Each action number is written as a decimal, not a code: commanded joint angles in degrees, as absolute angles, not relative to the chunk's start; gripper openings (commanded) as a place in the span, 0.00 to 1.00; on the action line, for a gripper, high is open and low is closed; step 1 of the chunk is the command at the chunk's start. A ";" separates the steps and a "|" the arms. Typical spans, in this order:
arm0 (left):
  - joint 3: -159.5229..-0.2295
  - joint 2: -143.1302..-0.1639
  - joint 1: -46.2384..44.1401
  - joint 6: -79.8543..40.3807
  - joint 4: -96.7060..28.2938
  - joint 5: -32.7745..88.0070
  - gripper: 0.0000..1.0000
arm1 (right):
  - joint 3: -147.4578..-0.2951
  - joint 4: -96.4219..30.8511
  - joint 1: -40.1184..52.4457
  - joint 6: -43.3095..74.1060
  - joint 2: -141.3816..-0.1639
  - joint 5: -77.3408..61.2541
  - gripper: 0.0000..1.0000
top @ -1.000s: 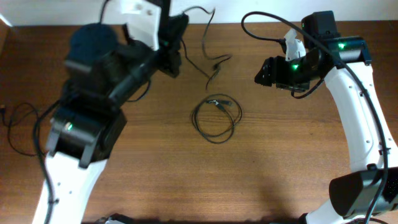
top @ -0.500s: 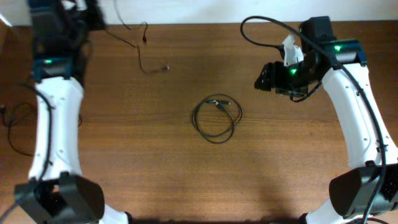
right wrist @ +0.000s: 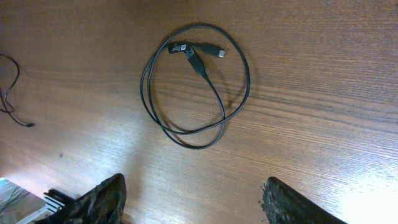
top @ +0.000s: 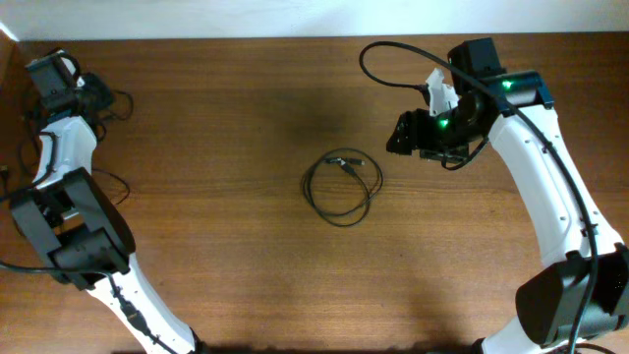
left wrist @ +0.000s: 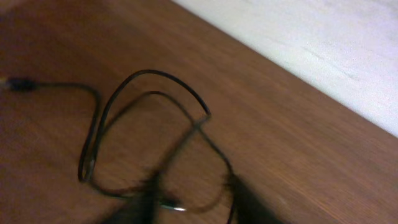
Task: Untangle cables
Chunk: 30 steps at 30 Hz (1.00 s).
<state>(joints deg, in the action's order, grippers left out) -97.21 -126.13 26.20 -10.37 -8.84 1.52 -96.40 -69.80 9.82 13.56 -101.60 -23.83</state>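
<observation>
One of the cables (top: 346, 161) lies coiled in a loop at the table's middle, both plugs at its top; the right wrist view shows this coil (right wrist: 196, 59) ahead of the fingers. My right gripper (top: 398, 133) hovers just right of it, open (right wrist: 196, 205) with nothing between its fingers. A second thin cable (left wrist: 149, 73) lies in loose loops near the far left table edge. My left gripper (top: 98, 96) is over it, its blurred fingers (left wrist: 149, 199) apart, with a plug tip lying between them.
The table's far edge and a pale wall (left wrist: 323, 50) run close behind the left cable. More thin black wires (top: 110, 183) trail by the left arm. Another thin strand (right wrist: 9, 87) shows at the right wrist view's left edge.
The left arm swung from the table's upper middle to the far left corner, dragging the thin cable with it, and its jaws parted. The right gripper shifted slightly left.
</observation>
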 commanded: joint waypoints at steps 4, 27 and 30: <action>-97.73 -119.37 27.51 -10.46 -15.92 -2.37 0.99 | -96.01 -68.53 10.55 13.96 -101.65 -23.33 0.71; -85.41 -110.54 -24.58 -19.84 -52.60 5.13 0.95 | -96.16 -73.10 -4.51 9.58 -101.54 -23.33 0.76; -85.36 -116.46 -25.47 -24.45 -51.83 5.15 0.89 | -96.16 -73.32 -4.51 9.58 -101.54 -23.33 0.75</action>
<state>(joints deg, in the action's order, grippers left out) -85.91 -113.58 -24.97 -21.12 -52.05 5.37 -96.27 -73.23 -4.78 10.26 -101.67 -23.44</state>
